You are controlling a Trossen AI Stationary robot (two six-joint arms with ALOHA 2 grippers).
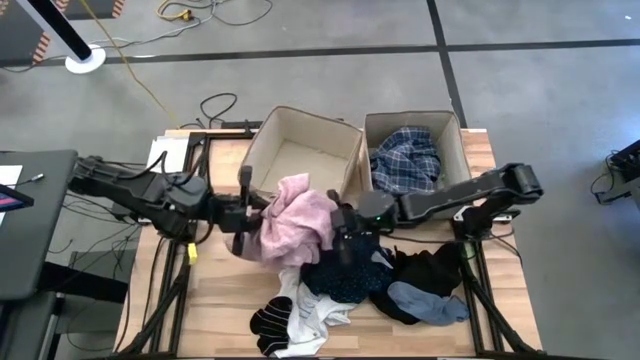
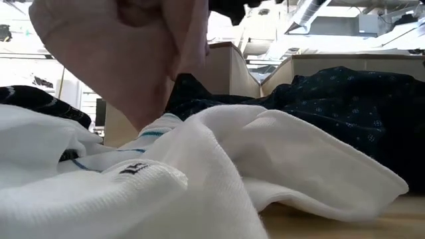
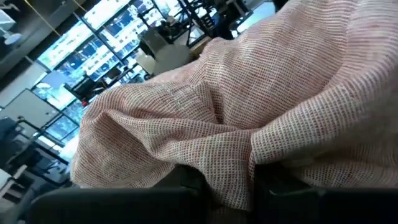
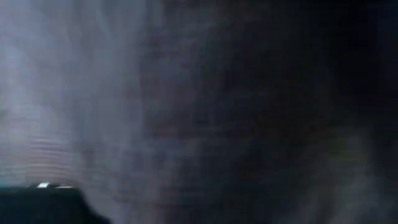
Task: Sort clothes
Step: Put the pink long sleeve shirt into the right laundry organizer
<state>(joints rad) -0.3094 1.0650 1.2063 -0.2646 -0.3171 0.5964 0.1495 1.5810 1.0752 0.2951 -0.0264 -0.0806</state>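
ribbed white knit bunches lowest; left fingers clamp the waffle-textured pink top, right fingers spread over dark cloth.

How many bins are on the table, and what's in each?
2, side by side at the table's far edge: the left bin looks empty, the right bin holds the plaid shirt. Its folds may hide more.

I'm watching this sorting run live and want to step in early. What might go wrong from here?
1. The left pincer holds the pink top, which hangs low over the pile; it may drag the white piece or the dark patterned garment along.
2. The right pincer is open above the same pile close by; both arms may pull on tangled cloth.
3. The pink top may catch on the left bin's rim instead of dropping in.
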